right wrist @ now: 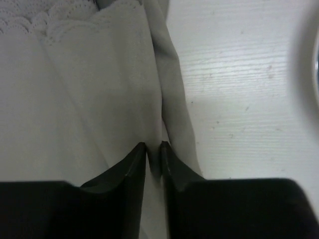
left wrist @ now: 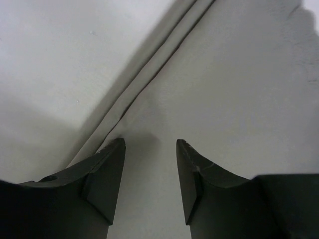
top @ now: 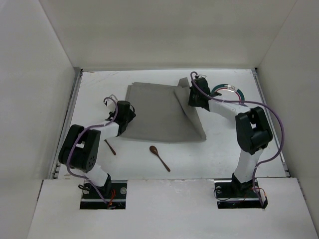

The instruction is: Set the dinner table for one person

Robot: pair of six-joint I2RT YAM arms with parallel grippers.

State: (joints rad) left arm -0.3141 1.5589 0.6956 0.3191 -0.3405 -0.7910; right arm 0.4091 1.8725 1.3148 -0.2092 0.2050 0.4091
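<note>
A grey cloth placemat lies folded and rumpled on the white dinner table. My right gripper is shut on the placemat's right edge, pinching a fold of cloth between its fingertips. My left gripper is open, its fingers resting over the placemat's left edge, with grey cloth beneath them. A brown wooden spoon lies on the table in front of the placemat. A second brown utensil lies near my left arm.
A white plate with a dark green rim sits at the back right, partly hidden by my right arm; its blurred edge shows in the right wrist view. White walls enclose the table on three sides.
</note>
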